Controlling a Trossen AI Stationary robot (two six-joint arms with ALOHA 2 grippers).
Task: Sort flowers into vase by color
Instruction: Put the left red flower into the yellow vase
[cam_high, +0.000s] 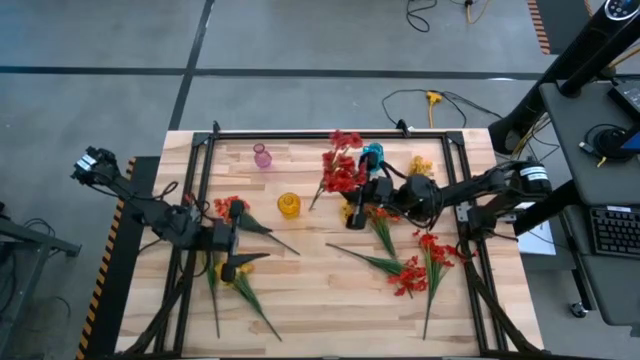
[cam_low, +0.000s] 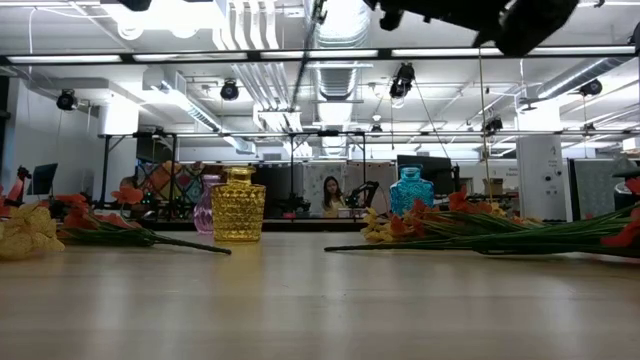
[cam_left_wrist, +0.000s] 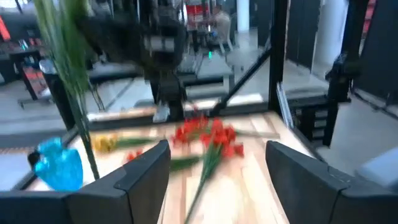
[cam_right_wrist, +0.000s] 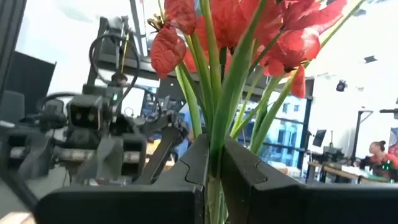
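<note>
- Right gripper (cam_right_wrist: 214, 155): clenched on the stems of a red sprig (cam_high: 340, 168), lifted above the table (cam_high: 300, 300) near its far middle, blossoms just beside the blue vase (cam_high: 372, 155).
- Left gripper (cam_high: 254, 243): fingers released, nothing between them, high over the table's left half (waiting, by the look of it).
- Risk one: wrong vase. Sits close to both the blue vase and the yellow vase (cam_high: 289, 205), so a careless lowering could mix the colours.
- Risk two: missing the mouth. Narrow necks and several loose, springy stems (gripped part-way up, ends free to splay), so one end could catch the rim and tip the vase over.
- Risk three: snagging. Hangs over other flowers (cam_high: 380, 232) lying under the right arm, so a low sweep could drag them along or push them off the table.
- Risk four: arms meeting. Both work toward the middle, so a reach by the left for the same spot could bump the right.
- Vases: blue, yellow and pink vase (cam_high: 262, 156) all upright and seemingly empty (no stems rising from any in the low view); blue vase partly hidden by the right gripper from above.
- Other sprigs: red and yellow ones lying flat on both halves of the table, none in a vase yet.
</note>
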